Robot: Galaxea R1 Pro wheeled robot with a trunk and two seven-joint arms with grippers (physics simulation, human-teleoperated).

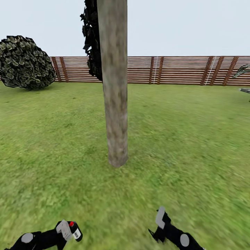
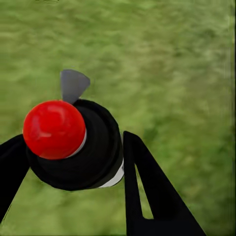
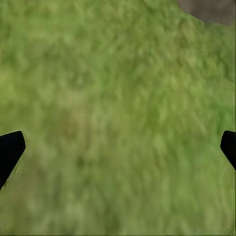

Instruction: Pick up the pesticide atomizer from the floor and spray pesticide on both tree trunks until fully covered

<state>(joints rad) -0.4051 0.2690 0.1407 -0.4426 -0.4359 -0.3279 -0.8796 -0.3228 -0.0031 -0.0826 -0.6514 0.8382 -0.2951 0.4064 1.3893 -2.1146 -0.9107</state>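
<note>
The left gripper (image 1: 67,231) pinched the pesticide atomizer (image 1: 75,231) at near left; the right gripper (image 1: 158,225) was spread, holding nothing. Open grass (image 1: 187,139) surrounded the tree trunk (image 1: 114,86), the fence (image 1: 173,70) far behind.

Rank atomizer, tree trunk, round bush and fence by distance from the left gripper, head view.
1. pesticide atomizer: held in the left gripper, jaws shut on it.
2. tree trunk: ahead, slightly right, rising from the grass.
3. round bush: far left, in front of the fence.
4. fence: across the back.
</note>
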